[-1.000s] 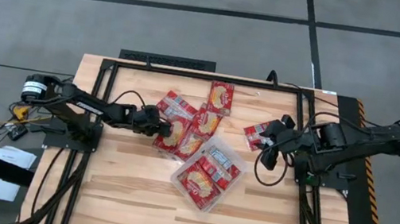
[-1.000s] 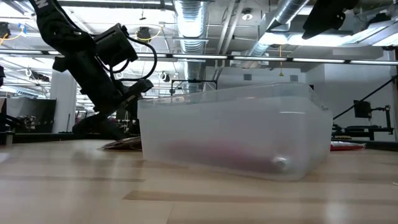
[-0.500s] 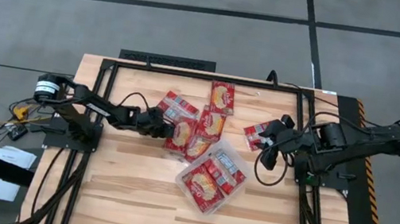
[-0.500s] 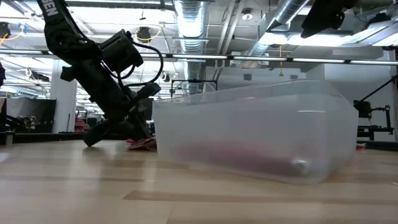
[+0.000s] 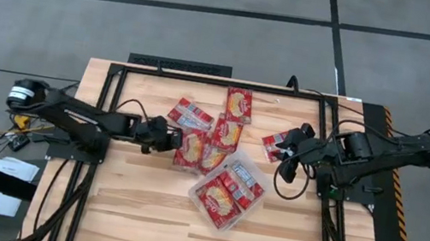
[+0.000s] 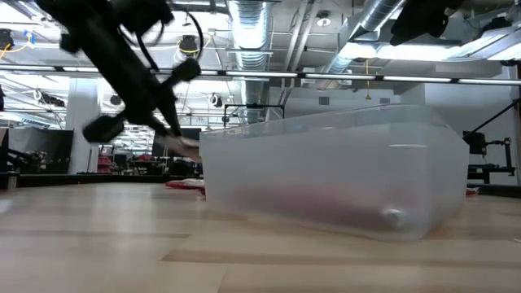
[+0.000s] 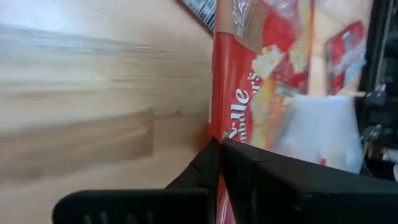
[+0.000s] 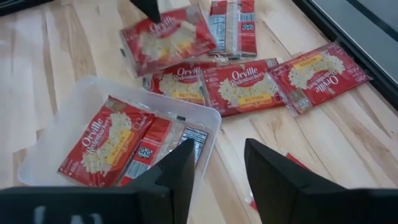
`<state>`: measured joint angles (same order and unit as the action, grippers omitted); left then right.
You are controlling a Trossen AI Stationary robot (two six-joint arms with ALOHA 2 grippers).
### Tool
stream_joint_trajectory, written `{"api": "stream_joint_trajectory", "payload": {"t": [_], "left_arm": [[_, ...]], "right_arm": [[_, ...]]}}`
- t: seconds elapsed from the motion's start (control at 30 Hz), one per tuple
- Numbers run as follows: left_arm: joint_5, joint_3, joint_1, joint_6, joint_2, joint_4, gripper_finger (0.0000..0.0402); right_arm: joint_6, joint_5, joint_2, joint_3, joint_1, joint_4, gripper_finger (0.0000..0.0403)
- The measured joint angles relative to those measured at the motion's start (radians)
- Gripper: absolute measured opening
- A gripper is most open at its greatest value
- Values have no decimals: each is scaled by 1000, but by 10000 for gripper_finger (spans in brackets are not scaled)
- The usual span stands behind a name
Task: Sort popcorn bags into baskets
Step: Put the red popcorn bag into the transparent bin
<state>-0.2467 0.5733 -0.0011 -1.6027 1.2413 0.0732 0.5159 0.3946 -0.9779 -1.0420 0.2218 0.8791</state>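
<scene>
Several red popcorn bags lie in a loose cluster at mid-table, among them one at the far side point(image 5: 237, 104) and one apart on the right point(image 5: 281, 141). The clear basket point(image 5: 194, 188) sits on the near side of them and holds two bags point(image 8: 102, 146). My left gripper point(image 5: 167, 137) is shut on one bag point(image 5: 191, 148) at the cluster's left. My right gripper point(image 8: 217, 171) hangs open above the right-hand bag, with nothing between its fingers. My left gripper pinches the bag's left edge point(image 7: 217, 132) between its two shut fingers. The fingers come from the table's left, slanting down. The held end is raised off the wood. The bag point(image 8: 166, 36) tilts, its other end over the bags lying beside the basket.
A black metal frame point(image 5: 180, 67) runs along the far edge and down both sides of the wooden table. Bare wood lies on the near side of the basket point(image 6: 326, 183) and at the near left.
My left gripper went right into the cluster, shut on a bag, then drew back toward the left edge and rose, lifting that bag's left end. The basket was nudged a little toward the right.
</scene>
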Motion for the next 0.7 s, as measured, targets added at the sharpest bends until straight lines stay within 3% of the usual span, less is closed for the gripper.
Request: {"api": "stream_joint_trajectory", "payload": {"t": [0.13, 0.37, 0.53, 0.7], "left_arm": [[-149, 86, -100, -100, -57, 146, 0], [-454, 229, -301, -281, -32, 177, 0], [-568, 339, -403, -382, 81, 210, 0], [-656, 493, -466, -476, 275, 208, 0]], "right_arm": [[0, 0, 0, 0, 0, 2, 158], [-1, 1, 0, 0, 0, 1, 149], [-4, 2, 0, 0, 0, 1, 141], [-20, 1, 0, 0, 0, 0, 134]]}}
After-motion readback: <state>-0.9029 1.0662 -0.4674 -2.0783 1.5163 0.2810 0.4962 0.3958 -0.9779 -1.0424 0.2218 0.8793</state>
